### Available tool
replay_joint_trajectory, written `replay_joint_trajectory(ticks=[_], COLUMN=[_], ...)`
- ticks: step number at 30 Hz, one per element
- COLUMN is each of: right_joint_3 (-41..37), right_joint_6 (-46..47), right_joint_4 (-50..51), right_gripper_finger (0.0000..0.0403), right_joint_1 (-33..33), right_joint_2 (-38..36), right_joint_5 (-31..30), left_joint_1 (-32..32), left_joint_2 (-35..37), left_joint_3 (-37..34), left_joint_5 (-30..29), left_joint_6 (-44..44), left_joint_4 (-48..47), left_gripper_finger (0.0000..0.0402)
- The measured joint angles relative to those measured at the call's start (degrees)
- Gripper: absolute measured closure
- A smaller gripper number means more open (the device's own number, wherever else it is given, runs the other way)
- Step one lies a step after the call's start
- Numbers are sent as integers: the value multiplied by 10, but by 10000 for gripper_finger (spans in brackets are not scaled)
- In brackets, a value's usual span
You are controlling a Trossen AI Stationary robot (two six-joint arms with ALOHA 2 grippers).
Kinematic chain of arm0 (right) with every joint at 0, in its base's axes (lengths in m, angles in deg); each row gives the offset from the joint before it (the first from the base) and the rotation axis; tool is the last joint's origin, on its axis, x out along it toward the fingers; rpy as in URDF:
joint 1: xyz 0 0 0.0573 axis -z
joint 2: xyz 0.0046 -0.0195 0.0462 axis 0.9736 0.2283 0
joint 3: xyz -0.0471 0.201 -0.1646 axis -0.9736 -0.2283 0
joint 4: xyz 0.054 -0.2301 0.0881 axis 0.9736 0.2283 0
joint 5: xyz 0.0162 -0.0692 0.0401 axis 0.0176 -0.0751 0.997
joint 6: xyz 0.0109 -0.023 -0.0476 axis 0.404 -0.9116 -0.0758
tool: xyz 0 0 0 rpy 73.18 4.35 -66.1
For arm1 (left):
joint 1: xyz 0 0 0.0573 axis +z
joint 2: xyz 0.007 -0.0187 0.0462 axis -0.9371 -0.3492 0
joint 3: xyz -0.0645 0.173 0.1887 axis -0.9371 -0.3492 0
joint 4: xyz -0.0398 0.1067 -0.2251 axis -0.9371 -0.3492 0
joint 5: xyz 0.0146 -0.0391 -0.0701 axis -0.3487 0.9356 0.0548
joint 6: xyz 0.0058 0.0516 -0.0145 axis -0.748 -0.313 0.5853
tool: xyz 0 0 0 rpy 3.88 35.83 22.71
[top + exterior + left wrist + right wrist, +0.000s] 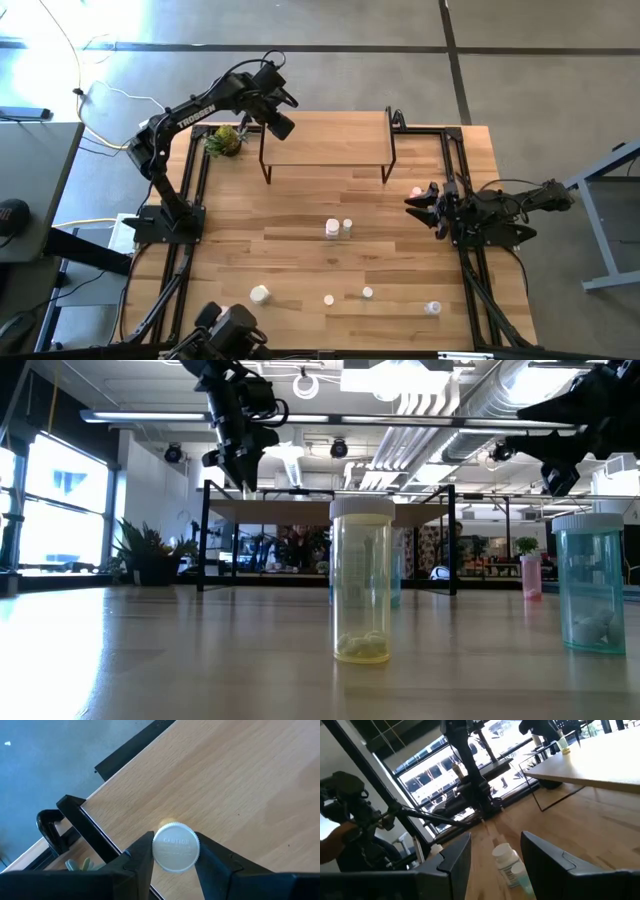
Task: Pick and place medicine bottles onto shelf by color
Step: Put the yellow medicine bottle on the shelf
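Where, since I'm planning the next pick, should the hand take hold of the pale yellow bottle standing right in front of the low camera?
Probably take the yellow bottle by its round body just below the white cap, coming straight down from above. It stands upright on the table with bare wood around it, and the blue-green bottle stands apart, so fingers should fit on either side.

White-capped bottle (509,865) between parted fingers (454,857)

High view straight down; low view level, near bottles; shelf (327,140) shared.
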Motion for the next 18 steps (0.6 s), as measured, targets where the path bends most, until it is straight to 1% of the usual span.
replay_joint_trajectory(ticks=[4,8,13,16,18], right_joint_3=[0,0,1,1,1], right_joint_6=[1,2,67,75,75], right_joint_4=[-11,-57,-116,-136,-147], right_gripper_finger=[240,240,240,240,240], right_joint_1=[0,0,0,0,0], right_joint_2=[0,0,0,0,0], right_joint_5=[0,-1,-8,-10,-23], left_joint_1=[0,0,0,0,0], left_joint_2=[-1,-1,2,11,20], left_joint_3=[0,0,0,0,0], left_joint_5=[0,-1,0,0,-1], left_joint_6=[-16,-21,-21,-21,-21], left_joint_4=[-1,4,7,8,8], left_gripper_finger=[265,250,239,238,239])
